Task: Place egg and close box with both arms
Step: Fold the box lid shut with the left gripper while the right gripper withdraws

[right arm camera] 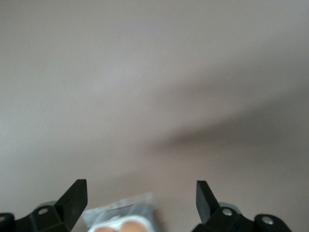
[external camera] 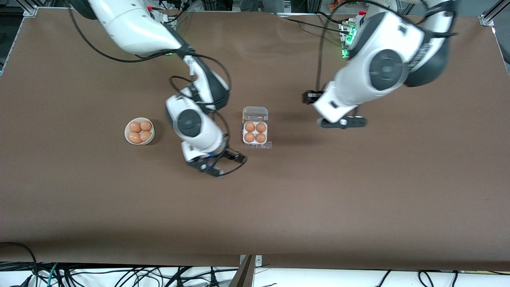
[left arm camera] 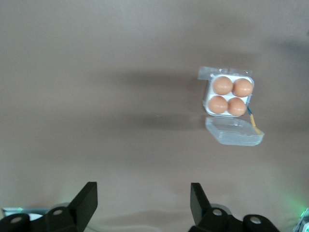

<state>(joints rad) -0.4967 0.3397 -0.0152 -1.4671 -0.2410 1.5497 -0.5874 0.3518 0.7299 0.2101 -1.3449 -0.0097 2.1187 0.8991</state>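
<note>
The brown counter [external camera: 358, 199] fills nearly the whole front frame, with both white arms coming down from its top edge. The right arm [external camera: 191, 123] bends down near the frame's centre, its right tool [external camera: 223, 161] low over bare counter, at the lower left of the box, fingers spread apart and holding nothing. The left arm [external camera: 378, 71] hangs at the upper right, its left tool [external camera: 342, 122] over open counter toward that arm's end, fingers also apart and empty; this looks like a stand-off that leaves the box free to reach. The box [external camera: 255, 132] sits at centre frame, all four cells filled with brown eggs [external camera: 250, 127], so the placing seems done and only the closing remains. Its clear lid [external camera: 255, 113] lies folded open, above the eggs in the front frame, so the box's long axis runs up and down the frame. A white bowl [external camera: 128, 136] holding four more eggs sits at centre left.
</note>
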